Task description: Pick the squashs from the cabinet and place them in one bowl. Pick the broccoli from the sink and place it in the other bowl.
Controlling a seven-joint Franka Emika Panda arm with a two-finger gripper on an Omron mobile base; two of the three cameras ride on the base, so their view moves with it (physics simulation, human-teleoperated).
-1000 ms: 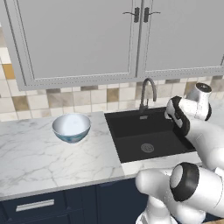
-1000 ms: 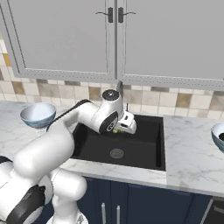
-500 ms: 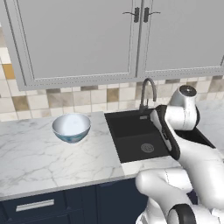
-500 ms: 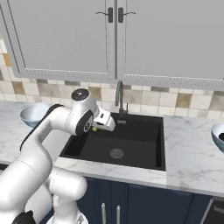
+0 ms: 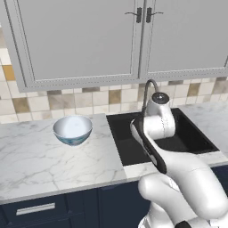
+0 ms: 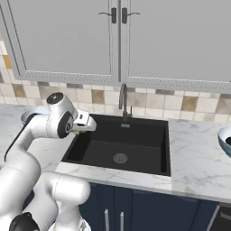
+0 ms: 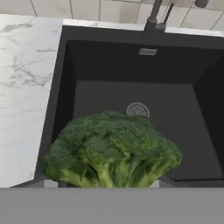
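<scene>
Along the back wall ran the light grey cupboards [image 5: 84, 40] over a tiled backsplash [image 6: 153, 100]. Below them the marble counter [image 5: 49, 160] carried everything, with dark navy drawers [image 5: 35, 209] underneath.

Sink [image 6: 124, 144]: black basin set into the counter, round drain [image 7: 138, 109] on its floor, grey tap [image 6: 123, 101] at the back edge.

Arm [image 5: 156, 133] reached up from the base and sat over the left part of the sink in the right base view; in the left base view it blocked the middle of the basin.

Bowls: one pale blue bowl [image 5: 72, 129] stood on the counter left of the sink, well apart from the basin edge; in the right base view it was mostly hidden behind the arm. The other bowl [image 6: 224, 140] sat at the far right of the counter, cut by the picture edge, something dark inside, too small to tell what.

Claw [image 6: 85, 126] was at the sink's left rim, clamped on the broccoli [image 7: 111, 151]. From the hand view the floret sat between the fingertips, above the sink floor, drain behind it. A bit of green showed under the claw in the right base view. Fingertips themselves were mostly hidden by the floret.
</scene>
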